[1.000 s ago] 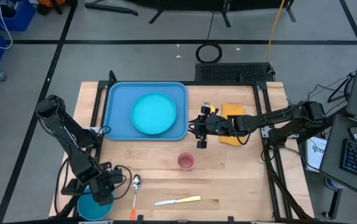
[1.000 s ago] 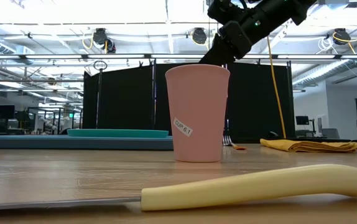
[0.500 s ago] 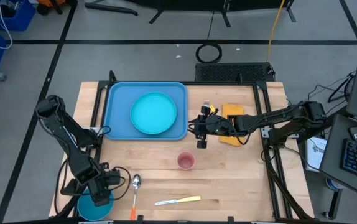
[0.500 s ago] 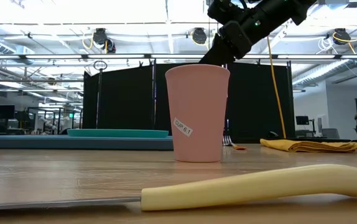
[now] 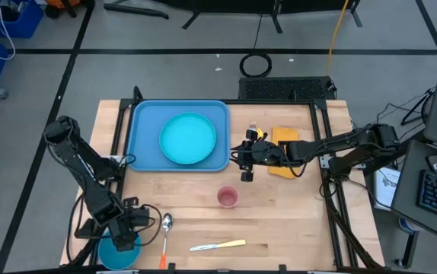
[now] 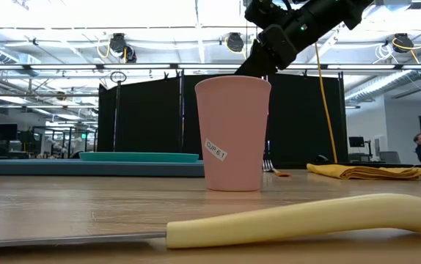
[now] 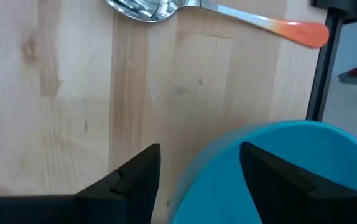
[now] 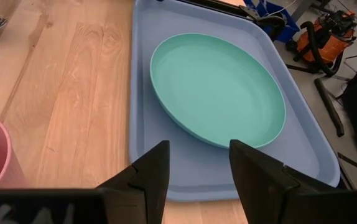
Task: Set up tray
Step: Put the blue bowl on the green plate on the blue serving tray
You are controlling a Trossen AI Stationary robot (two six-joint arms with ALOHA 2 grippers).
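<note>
Left wrist view: left jaws (image 7: 197, 171) spread wide, straddling the rim of a blue bowl (image 7: 272, 168), nothing clamped. Just beyond, a spoon (image 7: 216, 12) with an orange-tipped handle lying flat on the wooden counter (image 7: 73, 93).

Seen from above, left jaws (image 5: 131, 223) low over the near left corner of the counter (image 5: 295, 221), bowl (image 5: 116, 251) at the very edge, spoon (image 5: 165, 232) just to its right, a yellow-handled knife (image 5: 218, 245) further right along the near edge.

Right jaws (image 8: 194, 168) parted a moderate way, empty, hung above the counter facing left toward the tray (image 8: 296, 143). From above, right jaws (image 5: 237, 156) placed mid-counter, just right of the tray (image 5: 142, 122), apart from it.

Tray lay flat at the far left of the counter, carrying a round teal plate (image 5: 188, 138) near its middle. Pink cup (image 5: 228, 198) upright, near of the right jaws and apart from them. Yellow cloth (image 5: 285, 137) and a fork (image 5: 253, 128) at the far side, beside the right arm.

Low view: cup (image 6: 233, 132) labelled, knife handle (image 6: 298, 216) in front, tray (image 6: 93, 168) behind to the left.
</note>
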